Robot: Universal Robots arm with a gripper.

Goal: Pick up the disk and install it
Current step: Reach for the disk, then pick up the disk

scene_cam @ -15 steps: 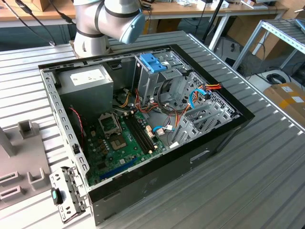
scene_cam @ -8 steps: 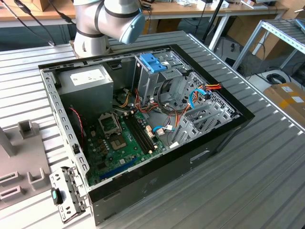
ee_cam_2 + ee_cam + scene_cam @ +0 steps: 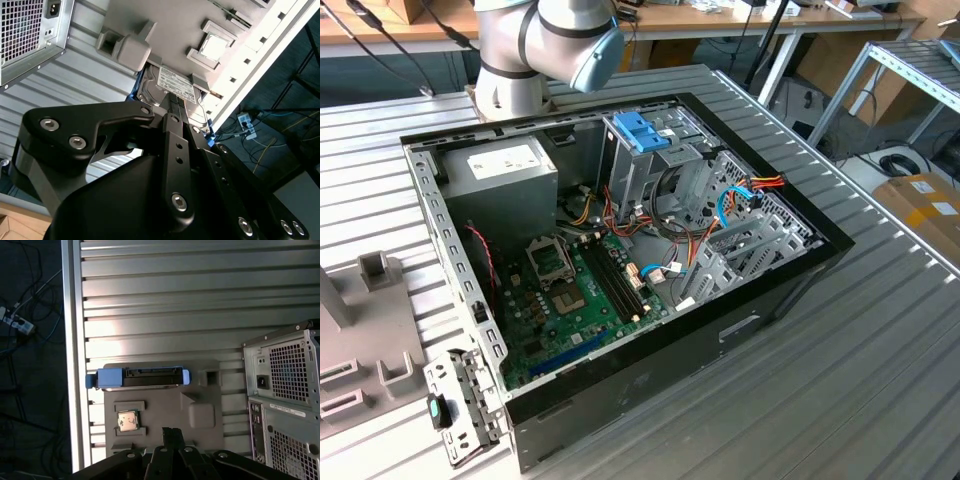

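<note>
Disk (image 3: 137,378) seated on edge in a grey holder plate (image 3: 160,405) on the slatted bench (image 3: 175,300), directly ahead of the jaws and apart from them in the first wrist view. The jaws are pressed together. A computer case (image 3: 285,400) stands off to one side of the jaws.

The grey arm (image 3: 545,45) aims its black tool (image 3: 172,120) downward.
</note>
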